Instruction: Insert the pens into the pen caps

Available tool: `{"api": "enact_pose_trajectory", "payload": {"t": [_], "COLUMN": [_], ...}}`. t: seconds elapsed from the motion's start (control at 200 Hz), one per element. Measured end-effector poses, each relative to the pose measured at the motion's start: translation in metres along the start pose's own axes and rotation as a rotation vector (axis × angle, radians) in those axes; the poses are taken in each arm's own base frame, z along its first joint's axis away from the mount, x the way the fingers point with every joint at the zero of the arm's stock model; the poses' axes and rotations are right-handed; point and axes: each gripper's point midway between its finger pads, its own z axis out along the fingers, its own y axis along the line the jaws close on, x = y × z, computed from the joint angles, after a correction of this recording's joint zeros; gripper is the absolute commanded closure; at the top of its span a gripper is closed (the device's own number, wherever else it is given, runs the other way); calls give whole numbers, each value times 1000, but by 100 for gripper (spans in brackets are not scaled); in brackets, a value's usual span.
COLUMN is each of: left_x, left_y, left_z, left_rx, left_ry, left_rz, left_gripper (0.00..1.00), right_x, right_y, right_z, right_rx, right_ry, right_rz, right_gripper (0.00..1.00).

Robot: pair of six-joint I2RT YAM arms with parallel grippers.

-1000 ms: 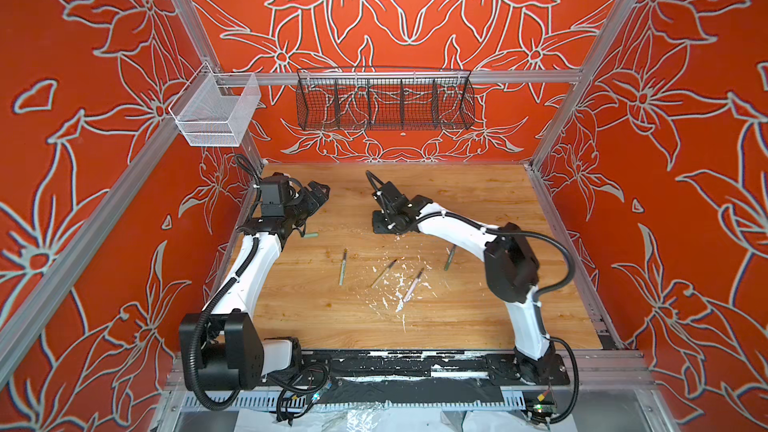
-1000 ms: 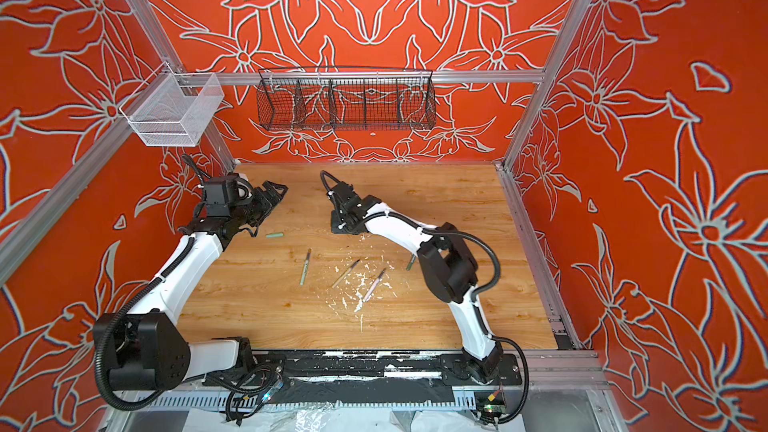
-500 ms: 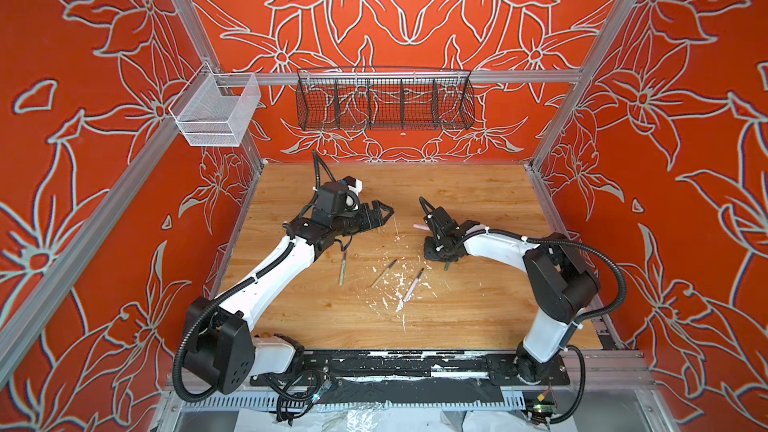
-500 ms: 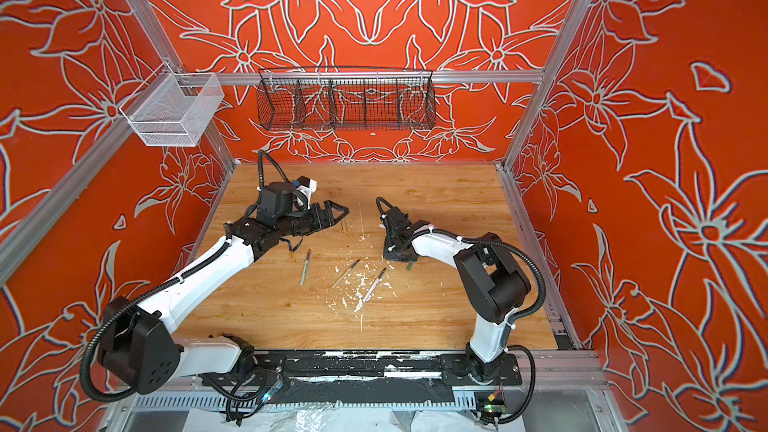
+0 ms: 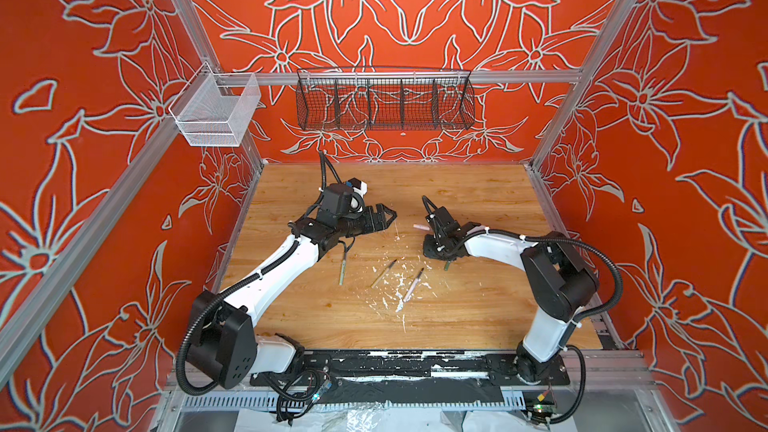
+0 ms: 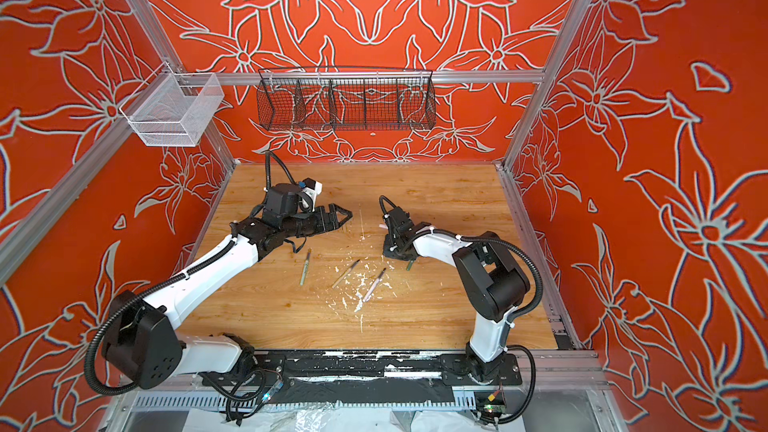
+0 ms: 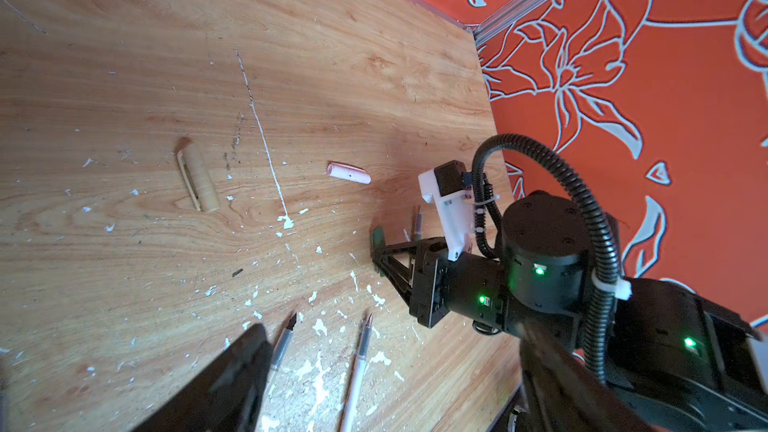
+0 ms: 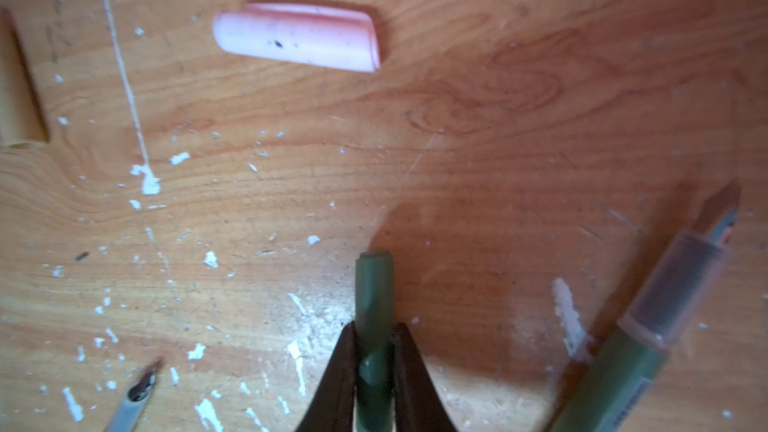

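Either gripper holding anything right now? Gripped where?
Right gripper pinches the dark green cap by one end between its fingers; the other end sticks out past the tips. Left gripper is open, holding nothing.

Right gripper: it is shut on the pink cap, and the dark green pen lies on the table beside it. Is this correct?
Only the cap is wrong. In the right wrist view the right gripper is shut on the dark green cap; the pink cap lies free on the table. The dark green pen does lie beside it.
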Motion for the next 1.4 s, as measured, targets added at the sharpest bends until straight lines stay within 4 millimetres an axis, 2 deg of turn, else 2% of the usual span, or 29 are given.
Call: {"api": "enact_pose_trajectory", "payload": {"t": [0.225,0.39,0.515,0.611,0.756,0.936,1.141,1.396], "left_x": [-1,-2,-2,-4,-16,-8,1,2], "left_y": [-1,-1,1,5,7,24,28,26], "left_z": [-1,-1,-1,-1,6,20,21,21], "left_rx": [0,0,-11,-45,-106,-177,-188,-176], "left_ry": [-2,-3,-8,0,18,92,128,137], "left_rz": [4,4,3,-4,-18,-31,-30,-10], "left_gripper": [7,6,2,0,0,13,13,13], "right_x": [-1,-3,-20,-28,-28,-22,-15,-21], "right_y": [-1,-13,-30,-45,-63,-69,-76,-75], "right_z": [-3,-22,-45,-49,-45,-28,-13,-10], "right_rx": [-3,47,92,137,204,250,285,274], "right_ry": [0,-15,-68,-76,-45,11,53,32], "right_rz": [7,1,33,55,74,72,82,114], "right_gripper": [63,62,64,64,65,68,76,89]}}
